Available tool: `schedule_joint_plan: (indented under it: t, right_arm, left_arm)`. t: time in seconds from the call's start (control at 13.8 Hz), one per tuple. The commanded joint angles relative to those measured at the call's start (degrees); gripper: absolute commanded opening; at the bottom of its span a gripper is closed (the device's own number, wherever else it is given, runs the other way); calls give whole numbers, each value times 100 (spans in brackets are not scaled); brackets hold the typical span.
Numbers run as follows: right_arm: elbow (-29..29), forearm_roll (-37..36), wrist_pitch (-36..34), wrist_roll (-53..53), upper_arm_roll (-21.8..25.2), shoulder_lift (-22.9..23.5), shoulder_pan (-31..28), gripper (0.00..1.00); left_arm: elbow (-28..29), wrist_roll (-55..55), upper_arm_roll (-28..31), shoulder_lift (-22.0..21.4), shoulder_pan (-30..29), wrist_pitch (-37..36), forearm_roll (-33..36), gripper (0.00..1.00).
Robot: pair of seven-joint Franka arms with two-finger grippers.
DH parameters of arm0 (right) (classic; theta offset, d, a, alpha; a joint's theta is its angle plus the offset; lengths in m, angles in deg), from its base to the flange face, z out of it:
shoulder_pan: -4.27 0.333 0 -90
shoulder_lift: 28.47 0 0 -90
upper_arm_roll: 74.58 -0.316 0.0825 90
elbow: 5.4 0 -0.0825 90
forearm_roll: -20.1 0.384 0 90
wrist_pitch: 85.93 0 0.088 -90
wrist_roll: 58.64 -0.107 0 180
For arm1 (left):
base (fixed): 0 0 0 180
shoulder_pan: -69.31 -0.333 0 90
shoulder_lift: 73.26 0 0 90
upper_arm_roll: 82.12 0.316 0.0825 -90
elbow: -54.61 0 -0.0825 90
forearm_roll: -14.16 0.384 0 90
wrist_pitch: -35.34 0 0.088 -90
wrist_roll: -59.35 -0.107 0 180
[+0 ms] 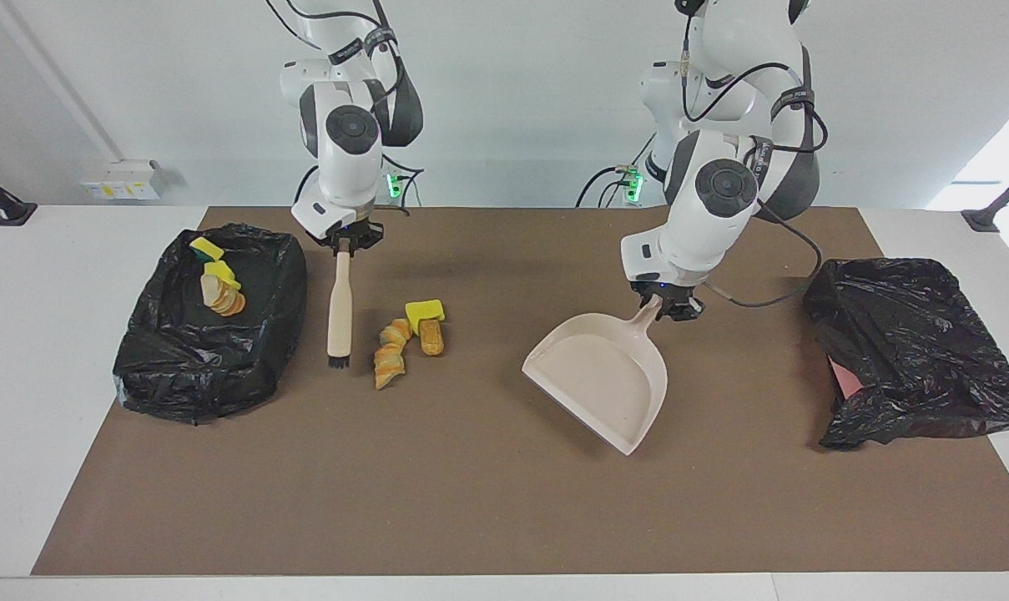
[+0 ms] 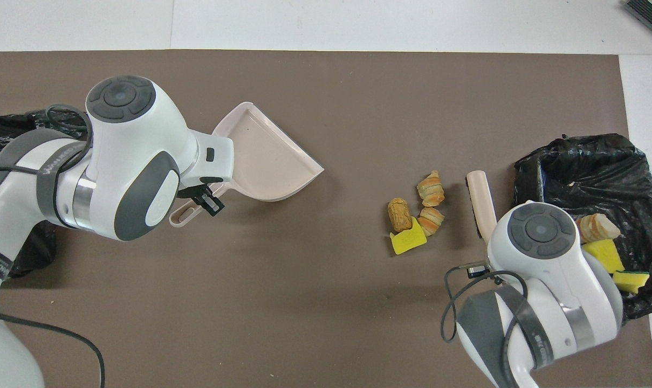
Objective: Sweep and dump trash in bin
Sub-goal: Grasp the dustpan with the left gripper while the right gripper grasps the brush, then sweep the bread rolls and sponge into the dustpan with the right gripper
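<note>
The sweeping has not started yet; both tools are picked up and are being lined up on either side of the trash pile (image 1: 408, 342), a small heap of orange-brown bread-like chunks with one bright yellow sponge piece. I will use this pile as the marker for where things are. It lies on the brown table mat (image 1: 471, 517), not yet in any bin. The right gripper (image 1: 343, 244) is closed tight on the top of the handle of the beige brush with dark bristles (image 1: 338, 313). The brush hangs down with its bristles above the mat, just beside the pile, toward the right arm's end of the table. The left gripper (image 1: 659, 307) is closed on the thin handle of the beige plastic dustpan (image 1: 604, 376). The pan sits well apart from the pile, toward the left arm's end of the table, and it is tipped with its wide mouth turned partly toward the pile. The black-bagged bin with scraps in it (image 1: 212, 334) is near the pile, just past the brush, and already holds some yellow sponge bits and bread pieces. Another crumpled black bag (image 1: 913, 351) lies past the dustpan, much farther from the pile. Next, I think the dustpan has to come close to the pile with its front edge flat on the mat. Then the brush can push the scraps into it.
</note>
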Motion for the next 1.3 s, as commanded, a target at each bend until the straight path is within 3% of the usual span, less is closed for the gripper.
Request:
schedule_joint_plan:
  t: [0.0, 0.14, 0.43, 0.8, 0.94, 1.23]
  right_arm:
    - [258, -76, 353, 59, -117, 156, -57, 0]
    - [417, 108, 425, 32, -125, 183, 206, 0]
    - [426, 1407, 652, 85, -125, 262, 594, 0]
    - [391, 2489, 1101, 217, -125, 604, 909, 0]
    - [347, 2954, 1460, 226, -125, 920, 1138, 0]
    - [57, 3913, 1568, 173, -125, 1027, 1647, 0]
  left_arm:
    - [915, -639, -38, -662, 21, 389, 103, 0]
    - [1478, -1027, -38, -944, 117, 855, 112, 0]
    - [2208, -1063, -55, -1428, 863, 1366, 1069, 0]
    - [2333, -1055, -64, -1192, 1549, 1393, 1131, 0]
    - [2342, -1063, -73, -1121, 1663, 1367, 1131, 0]
    - [2350, -958, -90, -1113, 1769, 1349, 1088, 0]
